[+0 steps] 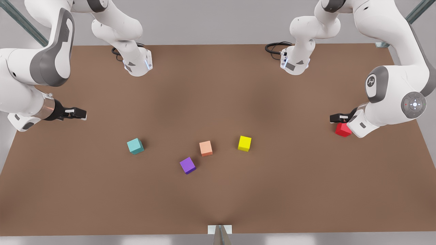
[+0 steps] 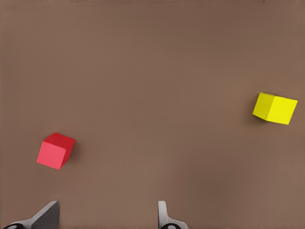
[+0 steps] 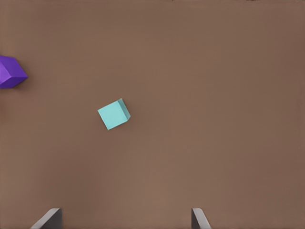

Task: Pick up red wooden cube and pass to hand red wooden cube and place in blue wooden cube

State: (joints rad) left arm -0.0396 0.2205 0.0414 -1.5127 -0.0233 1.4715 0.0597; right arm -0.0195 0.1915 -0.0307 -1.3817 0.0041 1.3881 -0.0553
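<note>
red wooden cube (image 2: 55,150) on table, just outside left gripper's (image 2: 107,217) spread jaws; right gripper (image 3: 126,219) jaws spread too.

matte red wooden cube (image 2: 55,150), matte brown table (image 1: 218,102)

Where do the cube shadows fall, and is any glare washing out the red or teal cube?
Front view: soft, even light, no glare; the red wooden cube sits just below the left end effector, and the blue wooden cube casts a faint shadow. Left wrist view: the red cube has a soft shadow along one side. Right wrist view: the teal cube reads clearly with hardly any shadow.
</note>
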